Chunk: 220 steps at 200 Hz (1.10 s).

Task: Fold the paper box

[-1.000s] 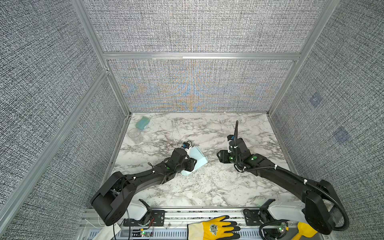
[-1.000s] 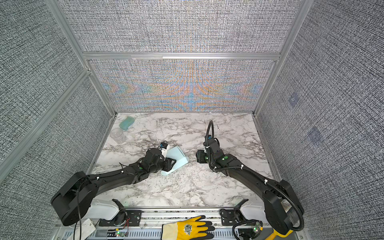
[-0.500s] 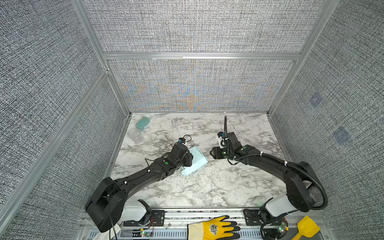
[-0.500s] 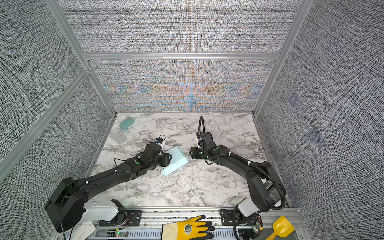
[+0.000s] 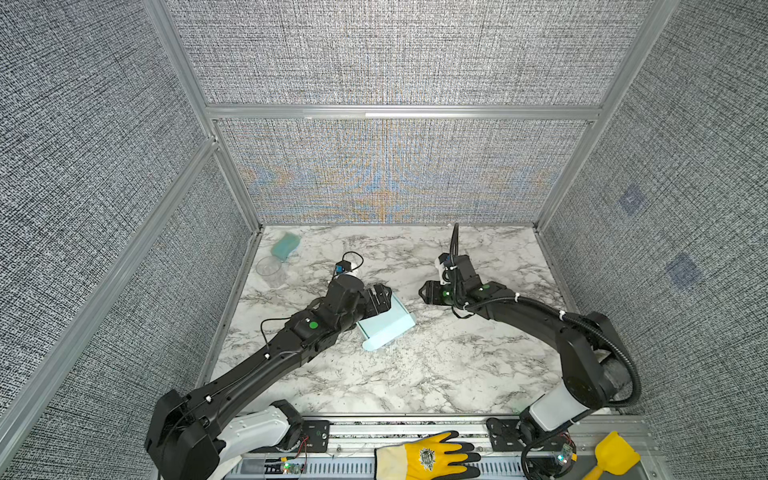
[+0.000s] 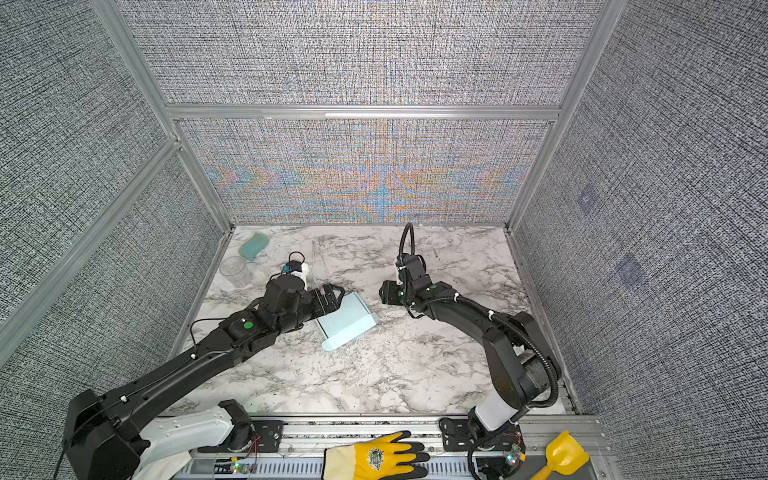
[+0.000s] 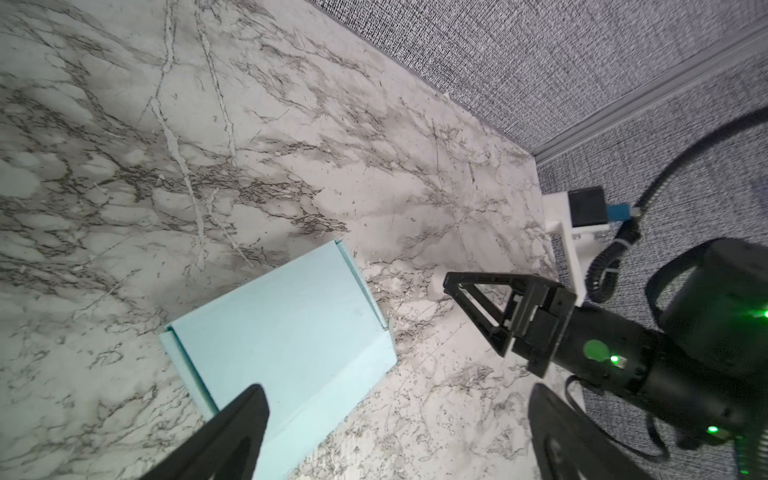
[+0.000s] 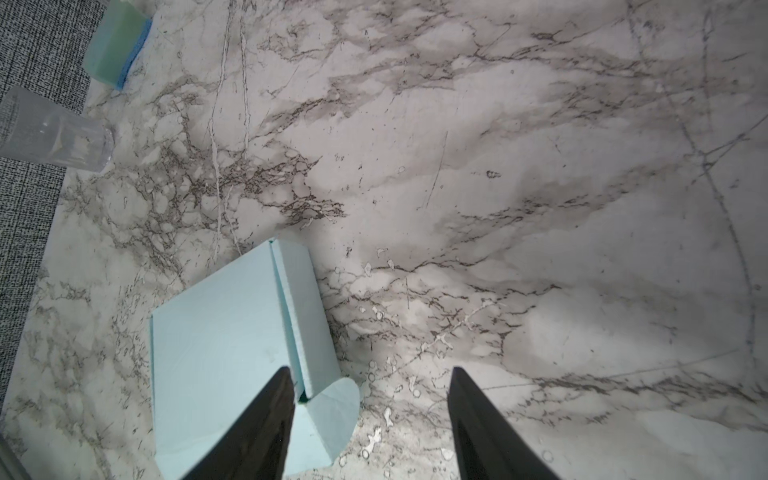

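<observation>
Paper box [image 5: 388,326] lying on marble table [image 5: 415,374], left gripper [image 5: 382,297] spread wide over its edge, gripping nothing, right gripper [image 5: 424,293] nearby, parted, empty

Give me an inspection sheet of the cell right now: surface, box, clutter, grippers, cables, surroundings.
Surface: marble tabletop; no spills seen.
Job's things: paper box lies mid-table, mostly folded; a rounded tab sticks out at one end.
Clutter: teal sponge block and clear cup in the far left corner; yellow glove and yellow scoop on the front rail, off the tabletop.
Grippers: left gripper open at the box's far edge, contact unclear; right gripper open, empty, apart from the box.
Cables: black cable loop rises above the right wrist; nothing seen on the box.
Surroundings: grey woven wall panels in an aluminium frame.
</observation>
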### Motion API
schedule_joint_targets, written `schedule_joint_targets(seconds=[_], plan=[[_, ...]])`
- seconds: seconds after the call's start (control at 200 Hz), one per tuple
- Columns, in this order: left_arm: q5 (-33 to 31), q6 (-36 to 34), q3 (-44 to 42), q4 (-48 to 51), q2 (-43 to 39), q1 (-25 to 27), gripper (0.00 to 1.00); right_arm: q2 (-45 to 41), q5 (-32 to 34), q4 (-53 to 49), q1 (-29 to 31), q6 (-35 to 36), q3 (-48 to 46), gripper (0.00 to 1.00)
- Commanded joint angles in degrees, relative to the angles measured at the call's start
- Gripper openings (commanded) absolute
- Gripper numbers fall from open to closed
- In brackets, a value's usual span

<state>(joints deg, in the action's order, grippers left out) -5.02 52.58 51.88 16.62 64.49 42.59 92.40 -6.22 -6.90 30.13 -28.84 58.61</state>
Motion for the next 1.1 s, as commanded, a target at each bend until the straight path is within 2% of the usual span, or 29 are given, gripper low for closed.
schedule_joint_targets(seconds=[0.0, 0.195, 0.325, 0.555, 0.75, 0.885, 0.996, 1.096], plan=[[-2.21, 5.8, 3.64, 8.63, -0.28, -0.05, 0.99, 0.68, 1.74, 4.46, 0.02, -1.66, 0.45, 0.62], [-3.18, 10.91, 4.94, 11.59, -2.08, -0.05, 0.99, 2.84, 3.13, 4.81, -0.12, -0.83, 1.09, 0.62], [-3.62, 13.31, 6.64, 13.88, -0.37, -0.3, 0.99, 3.16, 5.34, 3.95, -0.75, -0.1, 1.08, 0.62], [4.12, 13.68, 7.93, 11.7, 4.97, -2.81, 0.99, 1.47, 8.4, 0.74, -1.85, 1.72, 1.92, 0.62], [7.57, 14.0, 3.88, 5.45, 2.78, -5.59, 0.99, -0.37, 10.87, 0.56, -2.27, 2.74, 2.3, 0.62], [5.97, 13.61, 4.02, 7.7, 1.33, -7.25, 0.99, -0.03, 10.11, 0.59, -2.53, 2.43, 2.91, 0.62], [6.1, 13.12, 0.14, 3.3, -1.6, -8.36, 0.99, -0.61, 9.65, 1.92, -2.53, 2.56, 1.55, 0.62], [5.49, 10.8, -1.45, 3.78, -2.27, -9.98, 0.99, -1.42, 8.96, 3.08, -2.53, 3.11, 0.12, 0.62]])
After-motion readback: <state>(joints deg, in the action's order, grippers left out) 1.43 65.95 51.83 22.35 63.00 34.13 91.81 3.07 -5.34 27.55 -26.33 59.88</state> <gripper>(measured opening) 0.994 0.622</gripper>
